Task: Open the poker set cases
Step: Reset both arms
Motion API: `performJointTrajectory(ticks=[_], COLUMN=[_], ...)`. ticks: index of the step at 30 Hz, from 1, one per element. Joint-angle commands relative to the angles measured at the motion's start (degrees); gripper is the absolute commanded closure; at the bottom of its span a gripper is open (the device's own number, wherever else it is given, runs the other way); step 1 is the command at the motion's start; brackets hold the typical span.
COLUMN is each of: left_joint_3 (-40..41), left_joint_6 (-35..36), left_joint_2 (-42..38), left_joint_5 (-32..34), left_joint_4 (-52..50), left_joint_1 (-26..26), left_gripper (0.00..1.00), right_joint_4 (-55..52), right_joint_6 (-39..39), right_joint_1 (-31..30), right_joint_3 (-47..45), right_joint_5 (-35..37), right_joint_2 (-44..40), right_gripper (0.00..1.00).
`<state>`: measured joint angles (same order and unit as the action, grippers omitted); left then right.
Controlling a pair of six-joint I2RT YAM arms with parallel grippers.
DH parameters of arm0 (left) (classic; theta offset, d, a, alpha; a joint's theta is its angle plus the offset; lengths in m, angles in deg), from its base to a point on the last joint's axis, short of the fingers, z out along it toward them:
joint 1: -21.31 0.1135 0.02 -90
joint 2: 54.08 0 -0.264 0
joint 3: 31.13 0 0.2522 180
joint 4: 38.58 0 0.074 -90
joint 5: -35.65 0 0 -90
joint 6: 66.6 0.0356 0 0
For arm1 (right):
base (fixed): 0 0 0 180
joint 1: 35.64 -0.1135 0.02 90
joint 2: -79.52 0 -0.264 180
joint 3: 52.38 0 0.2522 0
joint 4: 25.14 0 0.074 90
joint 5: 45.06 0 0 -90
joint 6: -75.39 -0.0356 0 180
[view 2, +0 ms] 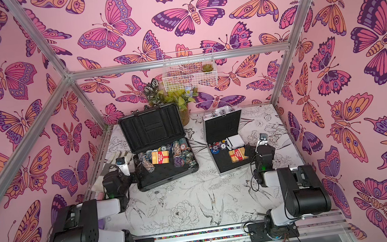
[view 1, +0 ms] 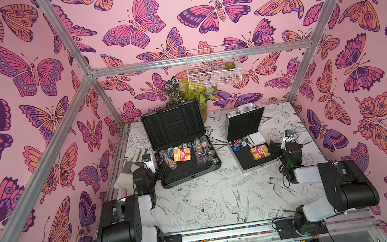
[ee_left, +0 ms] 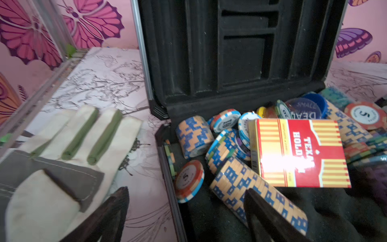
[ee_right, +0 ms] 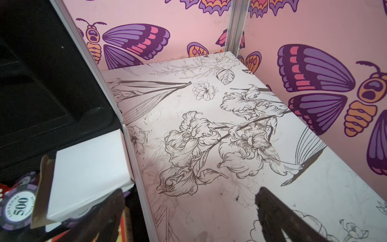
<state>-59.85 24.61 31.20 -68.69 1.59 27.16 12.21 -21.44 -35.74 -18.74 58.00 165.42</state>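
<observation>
Well, centre-left in a top view, the dark grey poker case (view 1: 173, 126) stands open; the left gripper (ee_left: 186, 189) straddles its wall, jaws released. Snag it and the chip rolls (ee_left: 234, 180) scatter. Centre-right, the aluminium poker case (view 1: 243, 125) is open too; the right gripper (ee_right: 190, 189), jaws spread across its rim, could knock it shut.

A leafy plant (view 1: 190, 93) in a tan pot stands at the back edge of the table (view 1: 222, 198), whose top is printed with line-drawn flowers and birds. Above the plant and a little to its right, a white wire basket (view 1: 213, 67) hangs on the butterfly wall (view 1: 149, 19), with a small succulent (view 1: 229, 65) in its right end. Well to the plant's left and nearer the front, a white glove (ee_left: 69, 134) with green finger strips lies flat.
</observation>
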Motion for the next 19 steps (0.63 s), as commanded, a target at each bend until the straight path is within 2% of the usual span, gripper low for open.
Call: performJointTrajectory(ticks=[1,2,4,5,19], left_joint_3=[0.1,-0.6,-3.3,-5.1,-5.2], left_joint_6=[2.2,1.4,-3.6,-4.0,-2.7], left_joint_2=[3.9,2.8,2.0,2.4,2.9], left_joint_5=[0.5,3.7,15.8,17.5,18.9], left_joint_4=[9.2,6.3,-1.6,-1.8,-0.8], left_joint_1=[-2.1,-2.3,-2.6,-2.8,-4.1], left_gripper=[0.01,0.01,0.01,0.01,0.01], right_joint_4=[-1.9,-1.9,-1.8,-1.9,-2.2], right_joint_6=[0.5,0.5,0.5,0.5,0.7], right_joint_1=[-0.6,-0.6,-0.6,-0.7,-0.8], right_joint_3=[1.2,1.2,1.1,1.2,1.4], right_joint_5=[0.7,0.9,0.8,0.8,1.1], right_joint_2=[-0.1,-0.2,-0.2,-0.2,-0.1], right_gripper=[0.01,0.01,0.01,0.01,0.01])
